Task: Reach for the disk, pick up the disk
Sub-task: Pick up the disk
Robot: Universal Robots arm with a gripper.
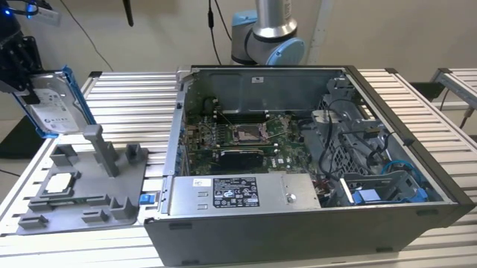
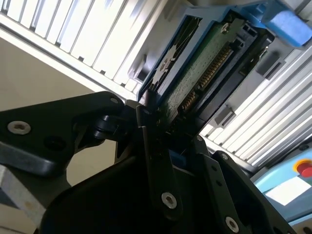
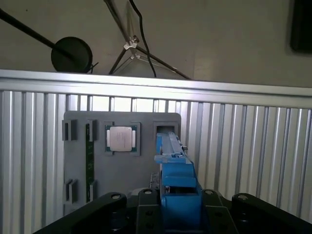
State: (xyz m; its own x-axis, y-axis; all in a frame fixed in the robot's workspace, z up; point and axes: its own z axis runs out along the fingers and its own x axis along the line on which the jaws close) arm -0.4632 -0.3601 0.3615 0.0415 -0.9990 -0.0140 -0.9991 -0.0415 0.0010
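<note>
The disk, a silver hard drive with a white label in a bright blue bracket, hangs upright in the air at the exterior view's far left, above the grey fixture tray. My black gripper is shut on its upper end. In the second wrist view the disk appears edge-on with its green board and connector showing, clamped in the gripper. In the first wrist view the blue bracket of the disk runs out from the gripper over the tray.
The tray carries a small square silver chip, a tall grey post and several low blocks. An open computer case stands to the exterior view's right, with a long grey box inside. All rests on a slatted aluminium table.
</note>
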